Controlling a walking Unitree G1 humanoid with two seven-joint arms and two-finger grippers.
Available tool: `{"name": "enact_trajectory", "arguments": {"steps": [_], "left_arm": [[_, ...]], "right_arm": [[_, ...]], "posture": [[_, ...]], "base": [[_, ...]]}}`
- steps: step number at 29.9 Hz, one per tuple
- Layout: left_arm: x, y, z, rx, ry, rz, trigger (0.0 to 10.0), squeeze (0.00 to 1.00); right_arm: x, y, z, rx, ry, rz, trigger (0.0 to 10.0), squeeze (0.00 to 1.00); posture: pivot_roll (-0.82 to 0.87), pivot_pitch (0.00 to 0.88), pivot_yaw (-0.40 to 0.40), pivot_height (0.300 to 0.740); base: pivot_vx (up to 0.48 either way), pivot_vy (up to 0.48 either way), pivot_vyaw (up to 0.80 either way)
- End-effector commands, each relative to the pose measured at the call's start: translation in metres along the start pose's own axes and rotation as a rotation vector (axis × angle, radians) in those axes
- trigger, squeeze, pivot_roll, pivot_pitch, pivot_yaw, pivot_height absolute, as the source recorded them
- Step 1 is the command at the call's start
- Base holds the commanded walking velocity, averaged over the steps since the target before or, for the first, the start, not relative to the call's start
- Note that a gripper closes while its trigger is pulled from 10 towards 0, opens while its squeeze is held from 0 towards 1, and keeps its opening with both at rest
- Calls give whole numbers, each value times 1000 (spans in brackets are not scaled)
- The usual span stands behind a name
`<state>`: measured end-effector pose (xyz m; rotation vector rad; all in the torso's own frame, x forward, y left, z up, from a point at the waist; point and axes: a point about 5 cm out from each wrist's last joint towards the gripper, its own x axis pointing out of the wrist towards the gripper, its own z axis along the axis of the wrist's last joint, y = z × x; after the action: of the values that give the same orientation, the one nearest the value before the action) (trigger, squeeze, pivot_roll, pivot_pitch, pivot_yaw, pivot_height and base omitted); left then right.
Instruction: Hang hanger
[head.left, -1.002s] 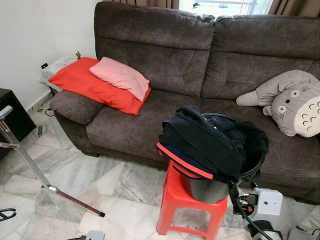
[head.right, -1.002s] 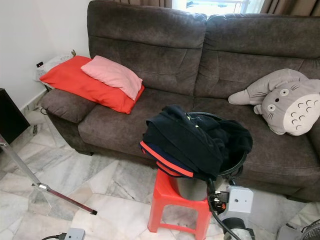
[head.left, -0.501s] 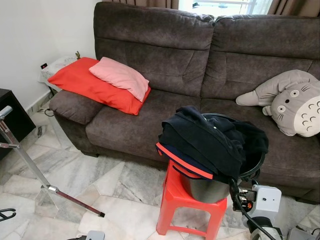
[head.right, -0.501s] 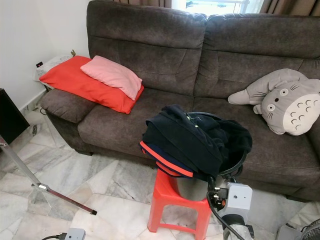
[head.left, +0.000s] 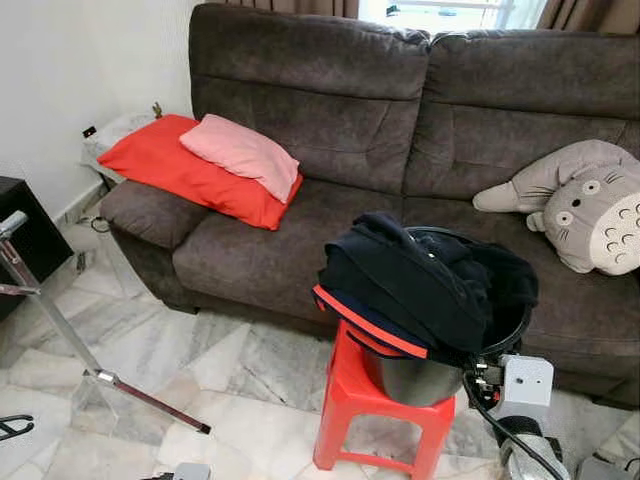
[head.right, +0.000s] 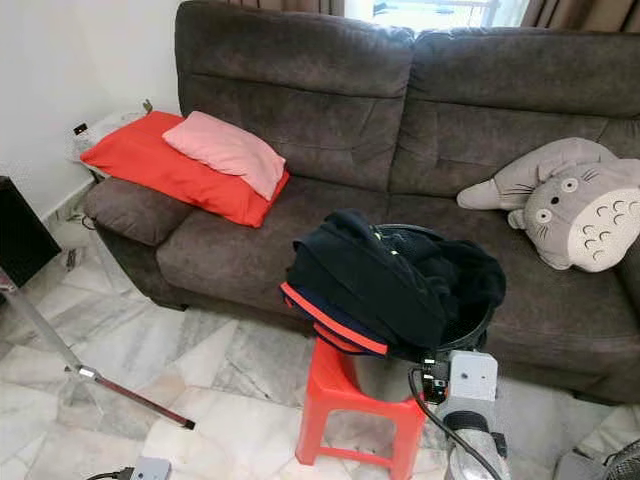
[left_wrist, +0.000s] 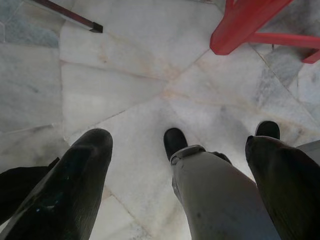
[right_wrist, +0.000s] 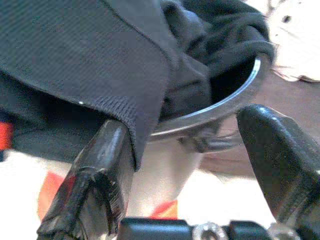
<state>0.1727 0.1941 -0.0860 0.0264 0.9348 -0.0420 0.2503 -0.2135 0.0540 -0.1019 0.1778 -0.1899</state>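
A heap of dark navy clothes with a red-trimmed edge spills out of a metal bucket that stands on a red plastic stool in front of the sofa. My right arm's grey wrist block sits just right of the bucket. In the right wrist view my right gripper is open, its fingers spread below the bucket's rim, one of them under the hanging cloth. My left gripper hangs open over the marble floor, above my own foot.
A brown sofa carries a red cushion, a pink pillow and a grey plush toy. A metal rack's leg slants across the floor at the left, next to a black cabinet.
My right wrist block has moved closer to the bucket. The clothes, bucket and stool have not moved.
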Motion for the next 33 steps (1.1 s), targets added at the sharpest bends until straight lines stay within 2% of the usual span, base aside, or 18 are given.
{"name": "enact_trajectory", "arguments": {"steps": [1, 7, 9, 17, 18, 20, 23, 24, 28, 33], "left_arm": [[-1, -1, -6, 23, 27, -6, 10000, 0], [-1, 0, -7, 22, 29, -4, 10000, 0], [-2, 0, -8, 22, 32, -4, 10000, 0], [-2, 0, -10, 23, 36, -4, 10000, 0], [-2, 0, -10, 22, 36, -4, 10000, 0], [-2, 0, -10, 22, 36, -4, 10000, 0], [-2, 0, -10, 25, 39, -8, 10000, 0], [-2, 0, -10, 25, 39, -9, 10000, 0], [-2, 0, -10, 22, 39, -7, 10000, 0], [-2, 0, -10, 23, 38, -4, 10000, 0]], "right_arm": [[2, -1, 0, 30, 7, -22, 10000, 0], [4, -2, 3, 68, -8, -62, 10000, 0], [5, -2, 11, 91, -70, -73, 10000, 0], [9, 2, 13, 77, -87, -23, 10000, 0], [10, 6, 11, 33, -64, 8, 10000, 0], [11, 7, 10, 20, -57, 21, 10000, 0], [14, 8, -4, -94, 32, 28, 10000, 0], [15, 7, -6, -58, 43, 17, 10000, 0], [18, 9, 2, -44, -4, 19, 10000, 0], [19, 0, 19, 5, -125, -78, 10000, 0]], "posture": [[-74, 29, 25, 740], [-71, 30, 24, 740], [-72, 30, 26, 740], [-68, 30, 26, 740], [-68, 30, 26, 740], [-69, 30, 28, 740], [-69, 28, 28, 740], [-62, 28, 27, 740], [-65, 27, 30, 740], [-63, 26, 29, 740]], "base": [[0, 0, 0], [0, 0, 0], [0, 0, 0], [0, 0, 0], [0, 0, 0], [0, 0, 0], [0, 0, 0], [0, 0, 0], [0, 0, 0], [0, 0, 0]]}}
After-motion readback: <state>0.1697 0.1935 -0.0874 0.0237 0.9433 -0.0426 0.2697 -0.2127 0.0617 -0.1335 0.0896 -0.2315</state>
